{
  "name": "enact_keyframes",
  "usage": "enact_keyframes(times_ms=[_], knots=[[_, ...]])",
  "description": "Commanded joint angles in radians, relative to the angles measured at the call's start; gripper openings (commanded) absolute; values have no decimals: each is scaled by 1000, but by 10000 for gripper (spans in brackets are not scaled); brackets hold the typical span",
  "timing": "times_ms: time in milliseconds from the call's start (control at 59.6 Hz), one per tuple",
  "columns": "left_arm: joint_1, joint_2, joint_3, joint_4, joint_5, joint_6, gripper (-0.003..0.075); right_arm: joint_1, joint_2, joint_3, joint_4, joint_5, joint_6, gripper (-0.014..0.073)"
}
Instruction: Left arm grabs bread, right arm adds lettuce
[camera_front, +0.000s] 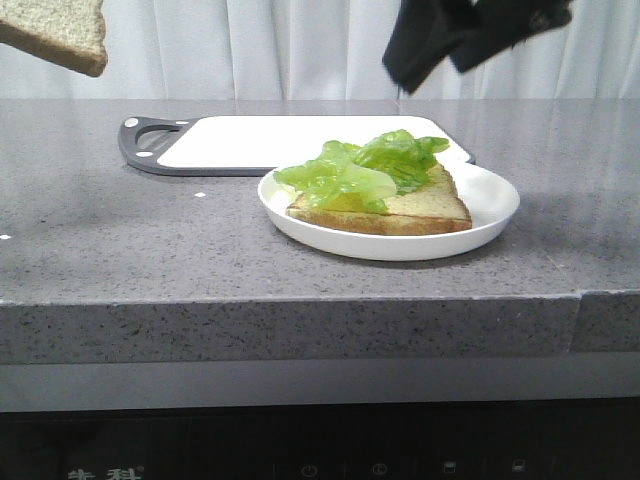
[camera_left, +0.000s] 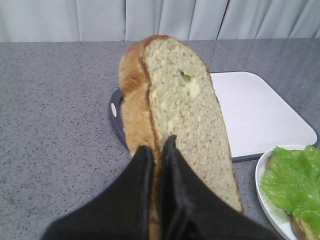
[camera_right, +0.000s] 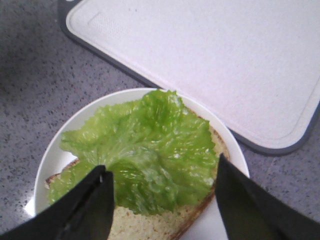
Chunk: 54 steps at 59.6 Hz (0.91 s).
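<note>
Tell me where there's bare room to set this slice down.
The cutting board behind the plate lies bare, as does the counter left of it. The plate itself is crowded: lettuce covers the bread already there.

A grey speckled counter (camera_front: 150, 250) carries a white cutting board (camera_front: 260, 142) and a white plate (camera_front: 480, 225)

Left gripper (camera_left: 157, 165): matte black, two long wedge-shaped fingers (camera_left: 135, 195) tapering to narrow tips, broadening toward the base; surface slightly textured, faint seam along the inner edge of one finger. Right gripper (camera_right: 162, 200): same matte black, angular tapering fingers (camera_right: 85, 210) with flat inner faces. In the front view the right arm (camera_front: 470, 35) is a bulky, faceted black mass
</note>
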Motion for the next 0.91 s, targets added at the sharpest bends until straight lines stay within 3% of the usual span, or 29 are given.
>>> enact_keyframes(times_ms=[0,151,269,403,487,554,672,890], knots=[[-1,-16,-31,-18,-55,-8,-21,0,-107,-22,-7,-63,-1,405],[-1,0,-54,-71,18,-8,-21,0,-251,66,-7,-75,-1,126],[-1,63,-128,-160,154,-8,-21,0,-374,156,-7,-105,-1,-78],[-1,173,-222,-343,261,50,-20,0,-508,255,-7,-129,-1,-59],[-1,259,-287,-570,350,196,-20,0,-602,317,-7,-133,0,-59],[-1,338,-338,-851,463,372,-20,0,-678,363,-7,-116,2,-59],[-3,466,-390,-1133,591,513,-20,0,-755,418,-7,-86,8,-59],[-4,667,-457,-1226,677,523,-20,0,-796,440,-7,-66,13,-59]])
